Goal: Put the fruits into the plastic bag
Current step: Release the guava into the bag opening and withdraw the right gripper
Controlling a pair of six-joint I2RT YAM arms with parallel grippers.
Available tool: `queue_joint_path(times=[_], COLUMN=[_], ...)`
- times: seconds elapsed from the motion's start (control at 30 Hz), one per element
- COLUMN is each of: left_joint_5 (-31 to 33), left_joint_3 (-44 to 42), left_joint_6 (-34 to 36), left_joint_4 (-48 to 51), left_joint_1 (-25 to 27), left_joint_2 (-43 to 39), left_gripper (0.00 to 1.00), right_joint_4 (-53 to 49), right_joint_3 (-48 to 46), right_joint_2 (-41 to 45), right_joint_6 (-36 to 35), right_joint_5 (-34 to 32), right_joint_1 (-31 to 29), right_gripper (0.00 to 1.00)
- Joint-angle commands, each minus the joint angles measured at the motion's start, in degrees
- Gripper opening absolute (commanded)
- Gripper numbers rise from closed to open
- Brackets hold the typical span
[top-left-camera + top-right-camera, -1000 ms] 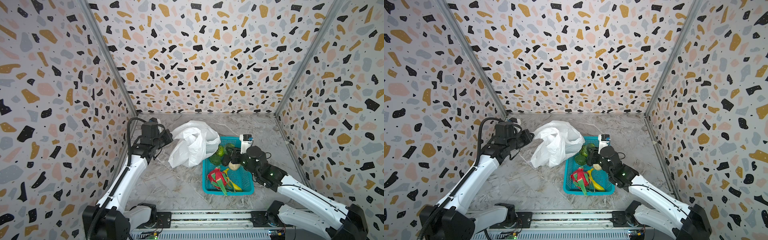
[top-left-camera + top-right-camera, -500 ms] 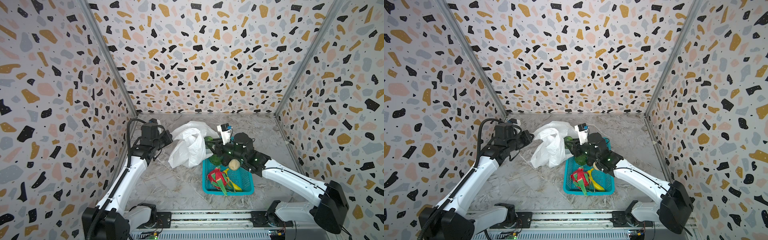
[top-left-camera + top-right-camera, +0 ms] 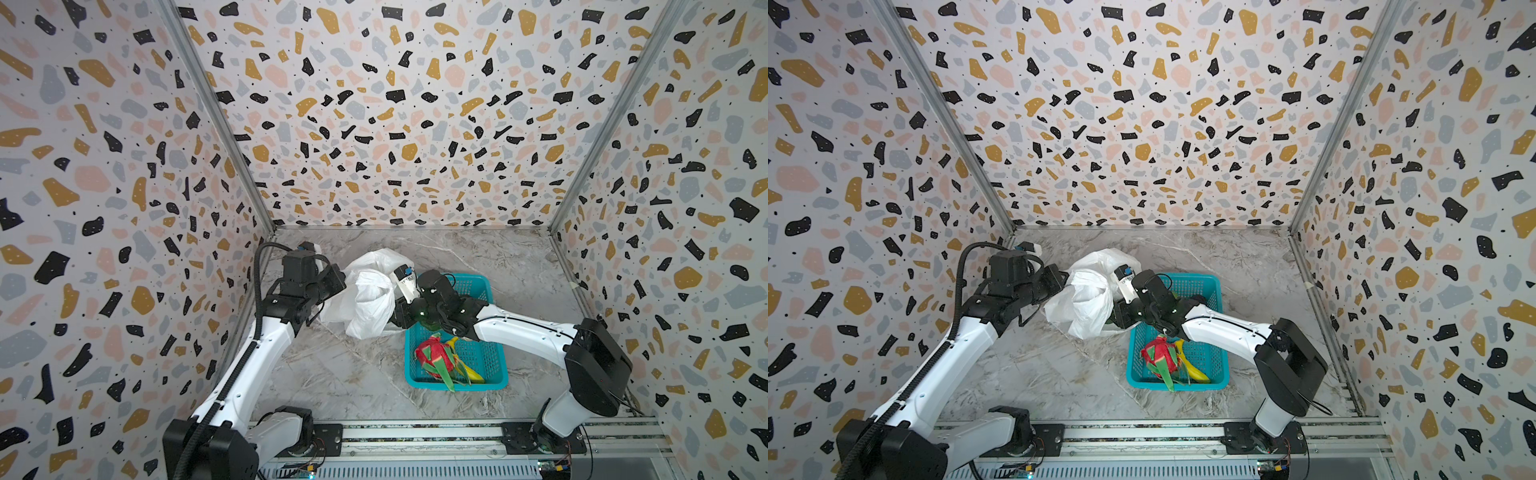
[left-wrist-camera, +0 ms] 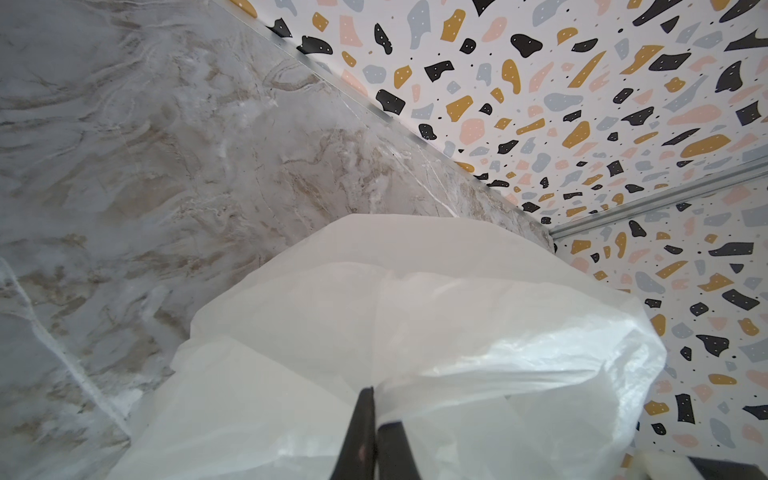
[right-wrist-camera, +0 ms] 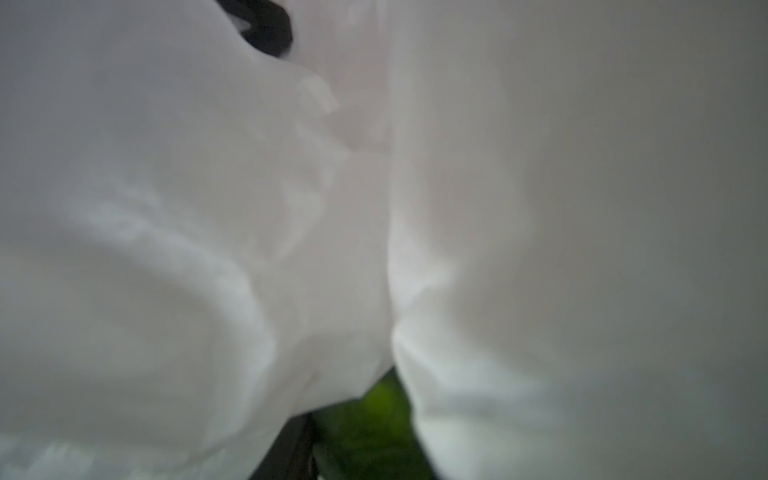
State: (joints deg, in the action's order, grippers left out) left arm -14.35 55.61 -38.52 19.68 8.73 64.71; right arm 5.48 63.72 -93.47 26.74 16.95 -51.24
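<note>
Nearest on the grey marble counter [image 3: 332,374], the teal perforated plastic basket [image 3: 496,380] holds one red-pink dragon fruit with green scales [image 3: 432,355] and one yellow banana [image 3: 471,372], just behind it the right pincer [image 3: 397,312], pinching one green round fruit [image 5: 370,424], is pushed against the one crinkly white plastic bag [image 3: 370,299], and the left pincer [image 4: 374,419] is pressed together on the bag's left edge.

White arm links [image 3: 249,374], bulky black joints [image 3: 598,365], black cable loop [image 3: 256,274]
</note>
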Motion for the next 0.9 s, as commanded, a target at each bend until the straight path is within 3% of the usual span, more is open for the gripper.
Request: queue_joint_path(times=[0.0, 0.1, 0.2, 0.5, 0.87], left_joint_5=[-1.24, -1.38, -1.38, -1.42, -1.21], left_joint_3=[-0.73, -0.80, -1.07, -1.75, -2.18], left_joint_6=[-0.76, -0.85, -0.85, -0.99, -0.94], left_joint_4=[-2.85, -2.90, -2.99, -3.08, -3.15], left_joint_1=[-0.12, -0.12, -0.12, -0.12, -0.13], left_joint_2=[-1.15, -1.23, -1.34, -1.51, -1.60], left_gripper=[0.00, 0.00, 0.00, 0.00, 0.00], right_joint_4=[-1.39, -2.20, -2.92, -4.55, -7.89], right_joint_3=[1.06, 1.22, 1.33, -1.98, -9.28], right_joint_2=[1.84, 2.24, 3.00, 9.34, 22.46], right_joint_6=[0.63, 0.39, -0.23, -1.18, -1.71], right_joint_5=[-2.77, -4.73, -6.43, -11.50, -11.58], right_joint_1=[-0.08, -0.08, 0.00, 2.13, 12.88], right_gripper=[0.44, 0.64, 0.70, 0.72, 0.72])
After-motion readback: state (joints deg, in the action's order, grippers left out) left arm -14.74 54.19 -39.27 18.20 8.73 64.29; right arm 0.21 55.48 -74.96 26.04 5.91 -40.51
